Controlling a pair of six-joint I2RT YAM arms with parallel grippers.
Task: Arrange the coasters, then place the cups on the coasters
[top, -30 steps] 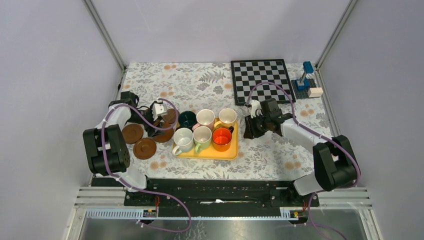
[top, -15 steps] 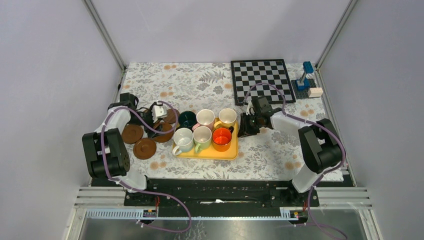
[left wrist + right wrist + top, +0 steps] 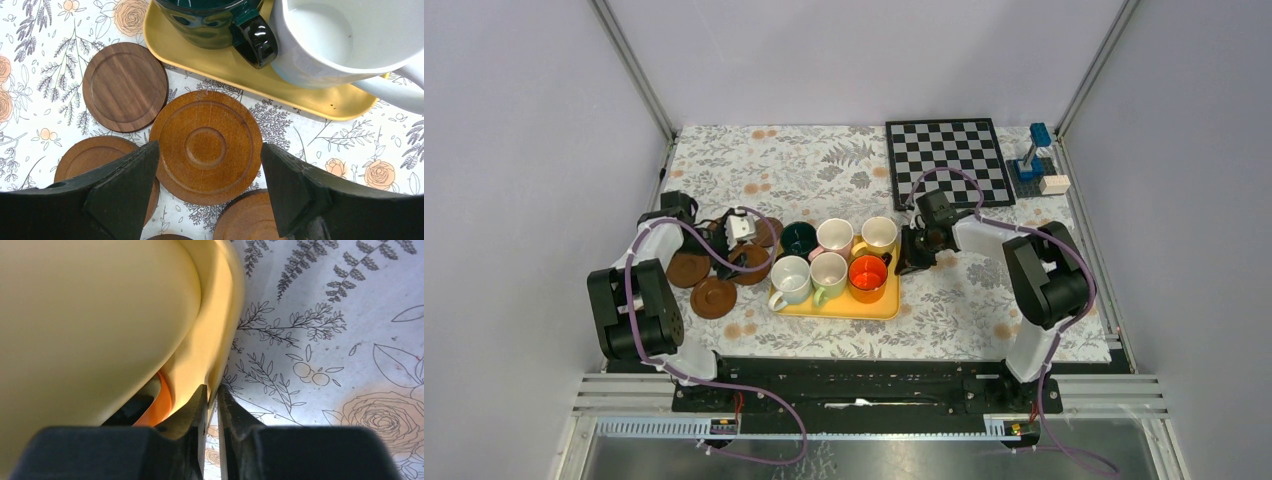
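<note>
Cups [image 3: 834, 235] on tray [image 3: 834, 308]; coasters [image 3: 714, 297] just left of it.
Six cups stand mouths up in two rows along the tray's left-right long axis; white cup [image 3: 790, 278] has its handle pointing near-left. Coasters lie flat, some overlapping, several cut off in the left wrist view. Left gripper [image 3: 207, 150] hangs over one coaster [image 3: 205, 146], jaws wide, holding nothing. Right gripper [image 3: 212, 395] pinches the tray's right rim between narrow jaws; cream cup [image 3: 90, 315] fills the left of that view, hiding most others.
</note>
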